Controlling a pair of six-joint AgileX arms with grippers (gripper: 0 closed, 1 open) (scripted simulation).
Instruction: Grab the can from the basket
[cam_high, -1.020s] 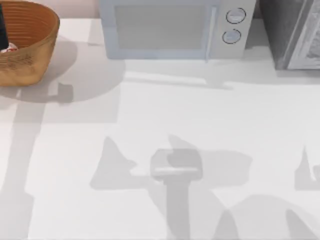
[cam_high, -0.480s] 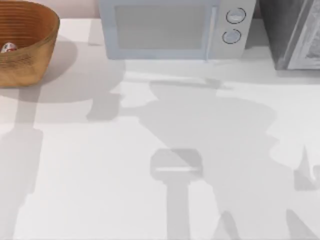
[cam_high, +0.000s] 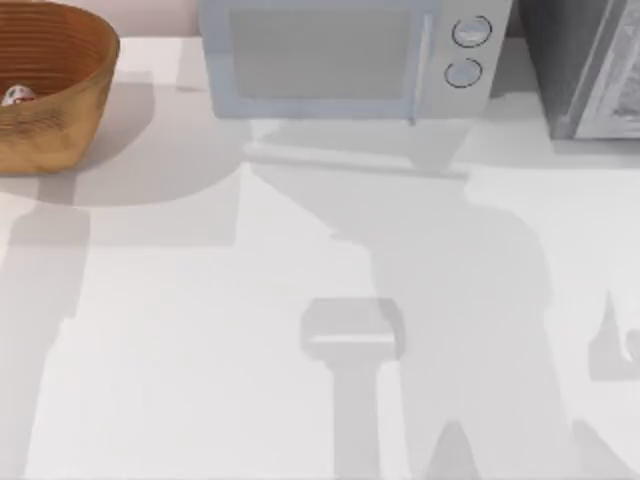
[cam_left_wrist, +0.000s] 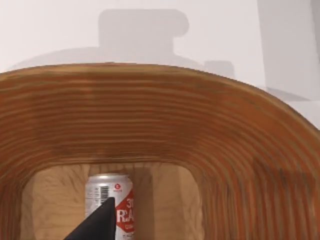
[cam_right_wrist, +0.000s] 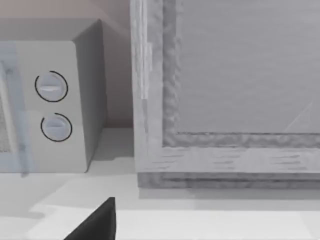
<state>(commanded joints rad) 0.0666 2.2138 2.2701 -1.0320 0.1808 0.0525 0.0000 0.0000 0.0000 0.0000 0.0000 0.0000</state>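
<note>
The basket (cam_high: 55, 90) is a round orange-brown wicker bowl at the table's far left corner in the top view. Deep inside it lies the can (cam_high: 14, 96), a small white and red patch there. In the left wrist view the ribbed basket wall (cam_left_wrist: 165, 120) curves around the can (cam_left_wrist: 111, 197), which lies on the basket floor with its red and white label showing. A dark tip of my left gripper (cam_left_wrist: 97, 226) overlaps the can's lower part. My right gripper (cam_right_wrist: 97, 222) shows as a dark tip above the table, facing the microwave and cabinet.
A pale grey microwave (cam_high: 345, 60) with two round knobs stands at the back centre, also seen as the microwave (cam_right_wrist: 50, 105) in the right wrist view. A grey cabinet (cam_high: 590, 65) stands at the back right. Arm shadows lie across the white table (cam_high: 200, 330).
The dark arm part over the basket's left side a second ago has left the top view. The can now shows uncovered. The shadows on the table have shifted.
</note>
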